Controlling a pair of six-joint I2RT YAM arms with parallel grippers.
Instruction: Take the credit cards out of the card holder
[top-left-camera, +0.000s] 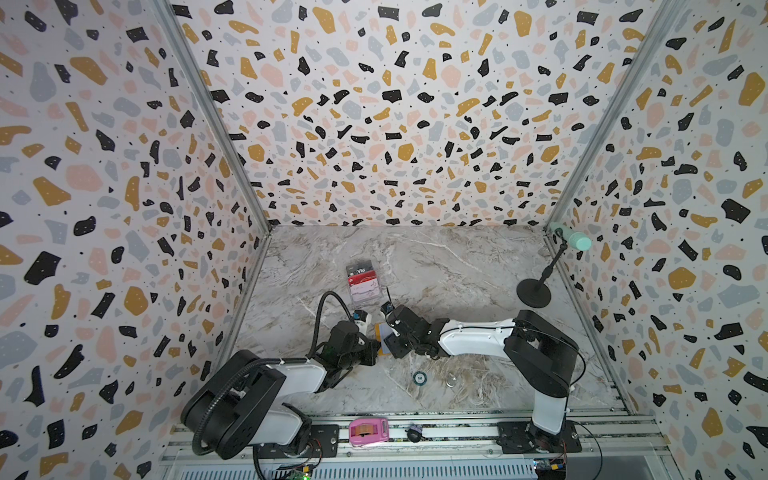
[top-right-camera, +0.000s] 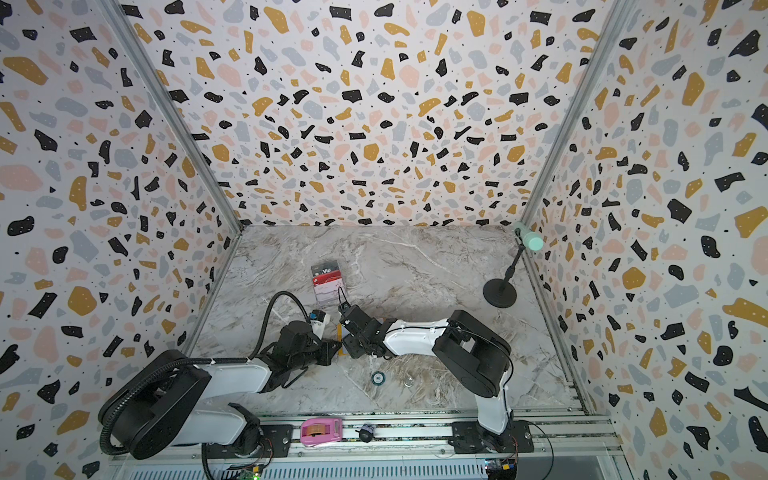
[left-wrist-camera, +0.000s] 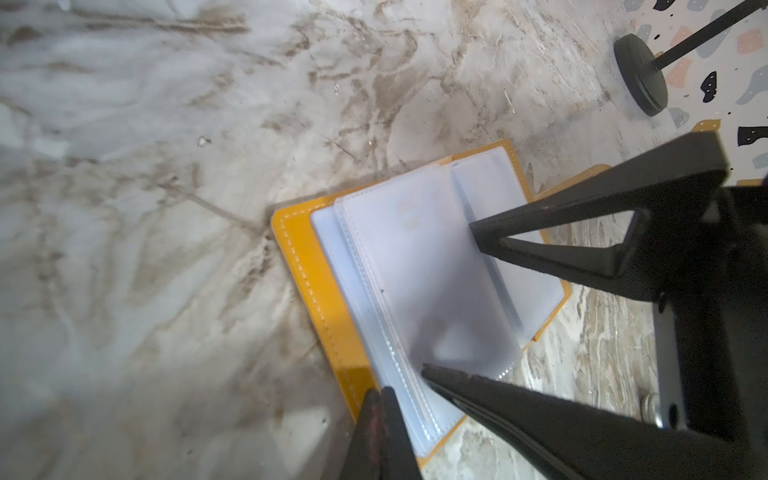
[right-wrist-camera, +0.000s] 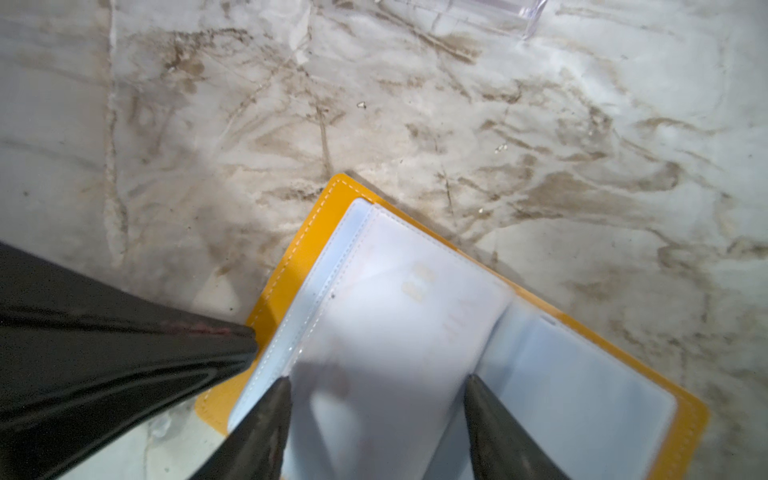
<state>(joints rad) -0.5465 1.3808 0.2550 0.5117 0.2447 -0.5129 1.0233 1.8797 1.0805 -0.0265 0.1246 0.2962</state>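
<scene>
The mustard-yellow card holder (top-left-camera: 379, 332) (top-right-camera: 340, 331) lies open on the marble table between both grippers, its clear sleeves (left-wrist-camera: 419, 266) (right-wrist-camera: 399, 316) fanned upward. My left gripper (left-wrist-camera: 380, 390) (top-left-camera: 374, 344) is shut, and its tip rests on the edge of the yellow cover (left-wrist-camera: 303, 257). My right gripper (right-wrist-camera: 379, 379) (left-wrist-camera: 448, 297) (top-left-camera: 387, 338) is open, one finger on each side of a raised frosted sleeve with faint marks showing through it. Farther back, credit cards (top-left-camera: 361, 277) (top-right-camera: 326, 274) stand in a clear acrylic stand: black "Vip", red and white.
A black round-based stand (top-left-camera: 534, 293) with a mint-green head (top-left-camera: 572, 239) is at the back right. A small round chip (top-left-camera: 419, 377) and a metal ring (top-left-camera: 451, 380) lie near the front. A pink tape dispenser (top-left-camera: 368, 432) sits on the front rail.
</scene>
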